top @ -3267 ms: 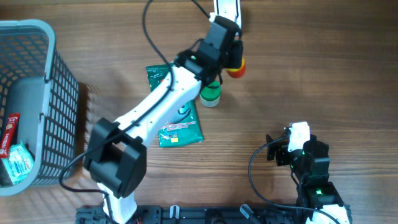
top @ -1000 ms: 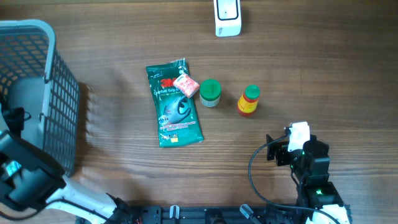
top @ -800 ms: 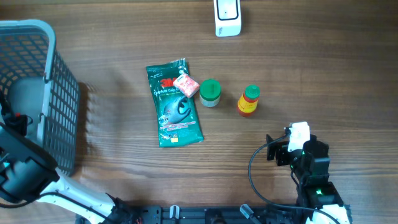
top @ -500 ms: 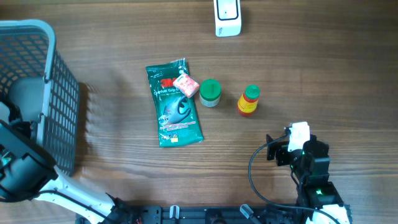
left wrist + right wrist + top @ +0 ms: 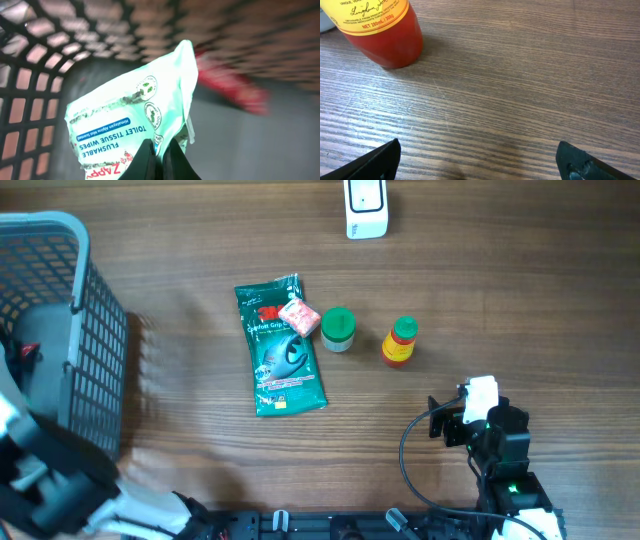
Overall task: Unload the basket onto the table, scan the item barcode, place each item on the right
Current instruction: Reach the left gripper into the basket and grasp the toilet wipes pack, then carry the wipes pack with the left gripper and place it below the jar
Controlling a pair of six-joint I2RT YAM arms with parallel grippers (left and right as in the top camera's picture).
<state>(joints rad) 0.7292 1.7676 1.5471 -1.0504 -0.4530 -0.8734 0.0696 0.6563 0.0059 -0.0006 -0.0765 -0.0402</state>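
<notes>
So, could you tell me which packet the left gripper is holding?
The pale wipes packet in the basket, pinched by the left gripper; the dark green packet lies on the table, the red packet behind.

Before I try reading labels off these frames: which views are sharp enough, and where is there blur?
Left wrist: print on the wipes pack is legible; the basket mesh and red packet behind it are soft. Overhead: the green pouch is sharp, but the left arm at the lower-left corner is smeared. Right wrist: the label on the sauce bottle and the table grain are crisp.
</notes>
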